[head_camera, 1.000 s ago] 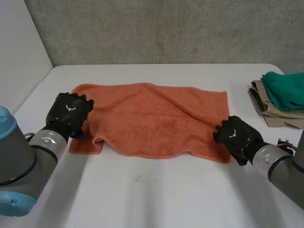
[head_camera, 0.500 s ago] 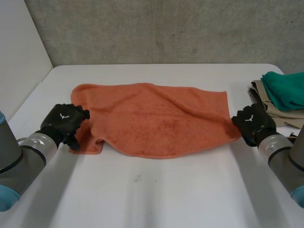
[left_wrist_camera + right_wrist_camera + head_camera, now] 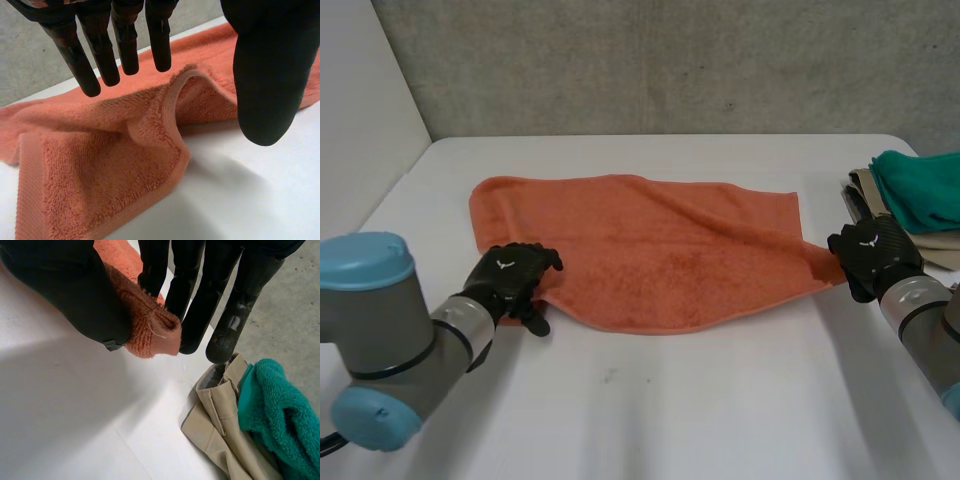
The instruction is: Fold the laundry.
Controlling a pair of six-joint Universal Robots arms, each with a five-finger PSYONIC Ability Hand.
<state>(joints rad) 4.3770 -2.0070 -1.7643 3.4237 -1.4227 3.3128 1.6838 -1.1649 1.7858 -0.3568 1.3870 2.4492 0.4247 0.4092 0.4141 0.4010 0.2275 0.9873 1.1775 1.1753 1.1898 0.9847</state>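
An orange towel (image 3: 650, 240) lies spread across the white table (image 3: 720, 400). My left hand (image 3: 510, 278) is at the towel's near left corner. In the left wrist view its fingers (image 3: 125, 45) are straight and its thumb stands apart above a rumpled, turned-up fold of the towel (image 3: 100, 175), holding nothing. My right hand (image 3: 868, 255) is at the towel's near right corner. In the right wrist view its thumb (image 3: 65, 285) and fingers pinch the bunched corner of the towel (image 3: 150, 330), lifted a little off the table and pulled taut to the right.
A pile of beige trousers (image 3: 880, 200) with a teal towel (image 3: 925, 190) on top lies at the table's right edge, just beyond my right hand; the same trousers (image 3: 225, 425) and teal towel (image 3: 280, 410) lie below its fingertips. A grey wall stands behind the table.
My right hand closed on the near right corner and drew it to the right, stretching the towel. My left hand slid nearer and rightward to the near left corner.
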